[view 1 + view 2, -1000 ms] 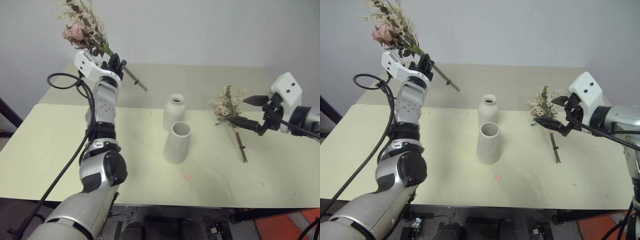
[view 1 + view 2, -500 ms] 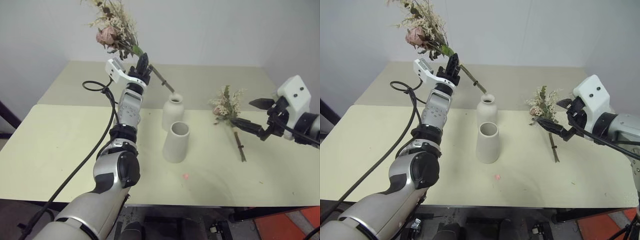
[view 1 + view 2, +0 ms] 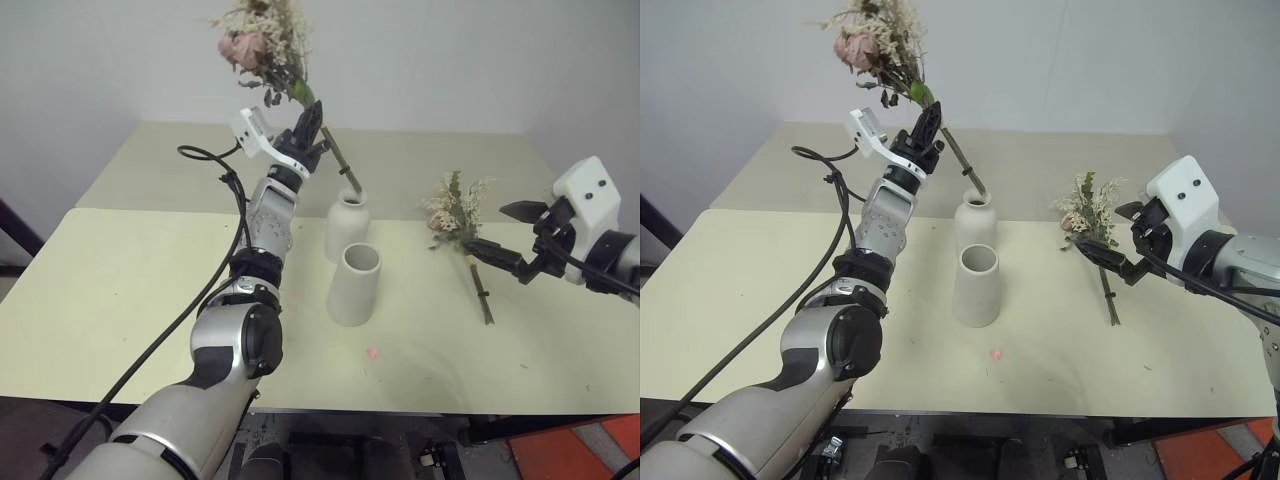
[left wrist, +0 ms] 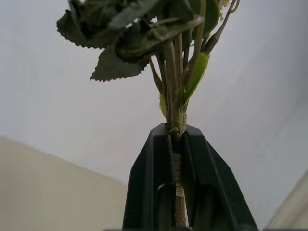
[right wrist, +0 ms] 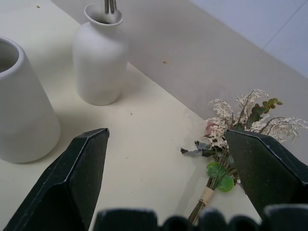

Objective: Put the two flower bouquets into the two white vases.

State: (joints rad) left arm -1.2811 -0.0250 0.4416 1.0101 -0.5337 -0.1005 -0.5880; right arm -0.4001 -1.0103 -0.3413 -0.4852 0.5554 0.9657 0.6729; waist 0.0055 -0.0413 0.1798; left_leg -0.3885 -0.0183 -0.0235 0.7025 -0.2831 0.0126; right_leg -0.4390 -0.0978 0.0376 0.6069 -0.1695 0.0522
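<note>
My left gripper point(image 3: 310, 122) is raised above the table and shut on the stems of one flower bouquet point(image 3: 262, 40), whose pink bloom and cream sprigs point up toward the wall. Its brown stems slant down, and their ends sit in the mouth of the bottle-shaped white vase point(image 3: 347, 226); the right wrist view shows them inside the vase's rim point(image 5: 103, 19). The wide-mouthed white vase point(image 3: 355, 286) stands just in front, with nothing in it. The other bouquet point(image 3: 458, 210) lies flat on the table to the right. My right gripper point(image 3: 488, 228) hovers open beside it, holding nothing.
The vases stand near the middle of a cream table point(image 3: 120, 300) with a second table point(image 3: 420, 150) butted behind it, against a white wall. A small pink spot point(image 3: 372, 352) marks the surface in front of the wide vase.
My left arm swung to the right with its bouquet and tilted it more upright, bringing the stem ends from well left of the bottle vase to its mouth. The right gripper stayed nearly still.
</note>
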